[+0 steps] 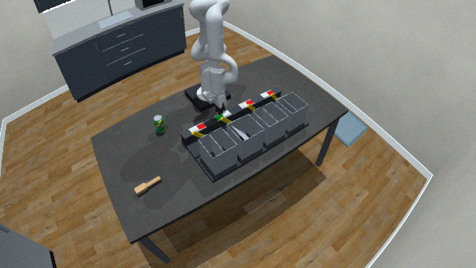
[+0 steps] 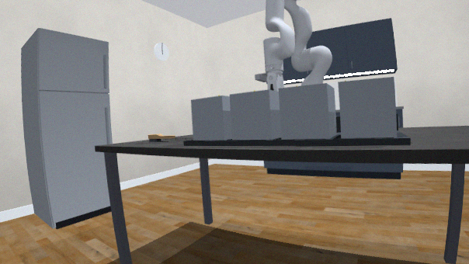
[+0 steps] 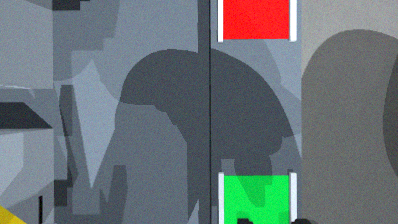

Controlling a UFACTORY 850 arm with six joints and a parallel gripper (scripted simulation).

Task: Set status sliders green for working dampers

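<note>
Four grey duct dampers stand in a row on a black base (image 1: pixel 213 176): the leftmost (image 1: pixel 218 147) (image 2: pixel 211 118), the second (image 1: pixel 248 134) (image 2: pixel 252 114), the third (image 1: pixel 272 120) (image 2: pixel 307 110) and the rightmost (image 1: pixel 293 106) (image 2: pixel 366 106). Behind each lies a status slider. The leftmost slider (image 1: pixel 201 126) shows red, the second slider (image 1: pixel 217 117) (image 3: pixel 255 197) shows green, the third slider (image 1: pixel 249 102) and the fourth slider (image 1: pixel 267 94) show red. My gripper (image 1: pixel 221 106) (image 2: pixel 272 87) (image 3: pixel 270 221) hangs just above the green slider, fingers slightly apart and empty. The wrist view also shows a red window (image 3: pixel 255 20).
A green can (image 1: pixel 159 124) stands on the table to the left of the dampers. A wooden block (image 1: pixel 147 185) (image 2: pixel 161 136) lies near the table's front left. The arm's base plate (image 1: pixel 193 95) sits behind the sliders. A fridge (image 2: pixel 66 124) stands beyond the table.
</note>
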